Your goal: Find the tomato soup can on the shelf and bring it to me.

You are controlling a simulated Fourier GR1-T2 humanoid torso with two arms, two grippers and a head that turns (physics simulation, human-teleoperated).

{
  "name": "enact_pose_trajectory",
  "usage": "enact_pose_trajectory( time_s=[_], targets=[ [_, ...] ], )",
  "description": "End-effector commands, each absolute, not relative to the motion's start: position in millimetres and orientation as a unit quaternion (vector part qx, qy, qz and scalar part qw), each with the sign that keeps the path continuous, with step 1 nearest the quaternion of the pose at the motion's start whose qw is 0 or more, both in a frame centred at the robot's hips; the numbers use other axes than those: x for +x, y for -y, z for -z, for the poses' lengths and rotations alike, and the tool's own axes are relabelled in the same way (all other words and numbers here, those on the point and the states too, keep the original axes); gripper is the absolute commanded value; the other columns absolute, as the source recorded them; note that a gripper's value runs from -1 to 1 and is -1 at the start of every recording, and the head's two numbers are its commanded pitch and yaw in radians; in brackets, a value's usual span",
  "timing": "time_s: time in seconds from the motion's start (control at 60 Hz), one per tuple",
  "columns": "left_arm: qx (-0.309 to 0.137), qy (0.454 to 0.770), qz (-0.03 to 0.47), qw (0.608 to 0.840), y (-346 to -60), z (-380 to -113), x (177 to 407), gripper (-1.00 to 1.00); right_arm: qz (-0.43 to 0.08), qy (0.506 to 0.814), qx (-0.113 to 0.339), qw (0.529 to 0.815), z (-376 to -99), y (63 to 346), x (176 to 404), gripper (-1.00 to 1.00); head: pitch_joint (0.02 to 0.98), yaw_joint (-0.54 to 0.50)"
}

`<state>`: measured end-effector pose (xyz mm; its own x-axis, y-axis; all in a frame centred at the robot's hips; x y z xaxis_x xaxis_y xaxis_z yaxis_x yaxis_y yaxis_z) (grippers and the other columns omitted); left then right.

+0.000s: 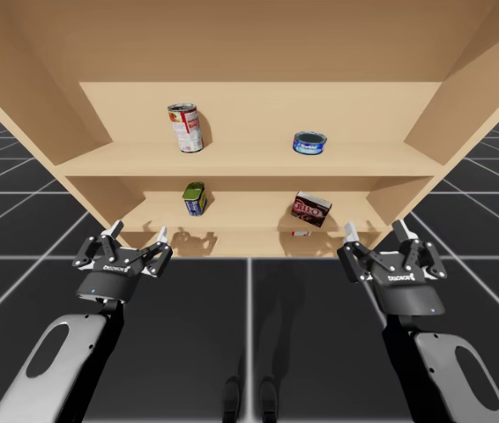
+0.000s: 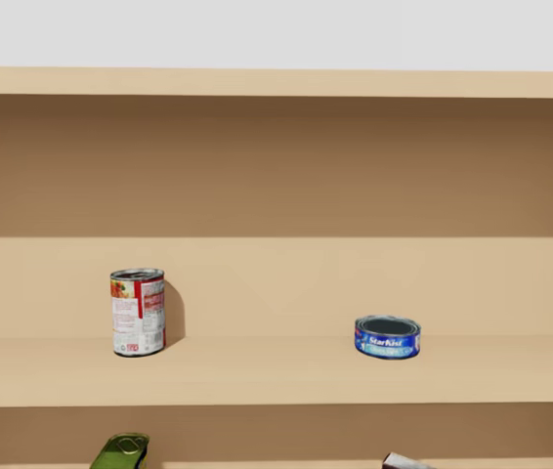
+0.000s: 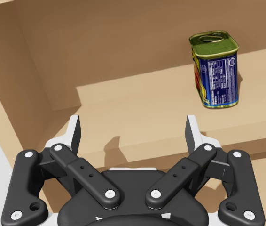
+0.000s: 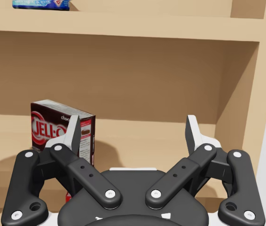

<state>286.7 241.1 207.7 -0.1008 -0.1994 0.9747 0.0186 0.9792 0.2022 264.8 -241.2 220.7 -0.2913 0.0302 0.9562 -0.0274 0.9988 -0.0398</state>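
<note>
High view, red-and-white can (image 1: 185, 128), flat blue can (image 1: 309, 143) on upper shelf (image 1: 249, 161), left pincer (image 1: 139, 232), right pincer (image 1: 374, 229) both spread

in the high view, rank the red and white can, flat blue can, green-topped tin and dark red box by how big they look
1. red and white can
2. dark red box
3. green-topped tin and flat blue can: too alike to rank

My left gripper (image 1: 140, 231) and right gripper (image 1: 373, 229) are black linkages with silver screws (image 3: 110, 193) and pale-tipped fingers (image 3: 74, 134); the grey forearm shells (image 1: 82, 352) carry oval cutouts.
</note>
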Motion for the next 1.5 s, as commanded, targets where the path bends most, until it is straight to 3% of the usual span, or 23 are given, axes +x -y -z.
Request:
enact_pose_trajectory(
  time_s=[0.017,0.217,0.483,0.717,0.817,0.917,1.083,1.3,1.5],
  targets=[
    [0.06,0.739,0.082,0.666,-241.1,-207.8,286.2,-1.0,-0.005,0.802,-0.011,0.597,-220.1,239.8,262.6,-1.0,0.114,-0.03],
    [0.058,0.739,0.081,0.666,-241.8,-208.2,285.8,-1.0,-0.014,0.8,-0.01,0.6,-221.2,244.7,266.8,-1.0,0.14,0.0],
    [0.053,0.737,0.084,0.669,-241.5,-208.3,285.5,-1.0,-0.016,0.798,-0.017,0.602,-220.6,244.2,267.3,-1.0,0.219,0.2],
    [0.035,0.738,0.077,0.669,-239.5,-216.6,280.8,-1.0,-0.02,0.796,-0.019,0.604,-220.2,243.4,267.4,-1.0,0.236,0.22],
    [0.025,0.736,0.087,0.671,-232.4,-240.2,267.7,-1.0,-0.02,0.794,-0.02,0.607,-219.8,243.6,267.8,-1.0,0.237,0.22],
    [0.004,0.728,0.101,0.678,-225.7,-282.1,249.0,-1.0,-0.023,0.794,-0.022,0.607,-219.3,242.8,267.6,-1.0,0.24,0.22],
    [-0.041,0.729,0.12,0.673,-220.8,-325.8,241.4,-1.0,-0.029,0.794,-0.029,0.607,-218.1,242.4,267.7,-1.0,0.245,0.22],
    [-0.068,0.728,0.136,0.668,-209.3,-361.6,256.5,-1.0,-0.034,0.793,-0.033,0.607,-217.0,241.2,267.9,-1.0,0.25,0.23],
    [-0.076,0.726,0.133,0.671,-196.6,-375.3,280.6,-1.0,-0.035,0.793,-0.036,0.607,-216.7,241.6,268.3,-1.0,0.254,0.23]
  ],
)
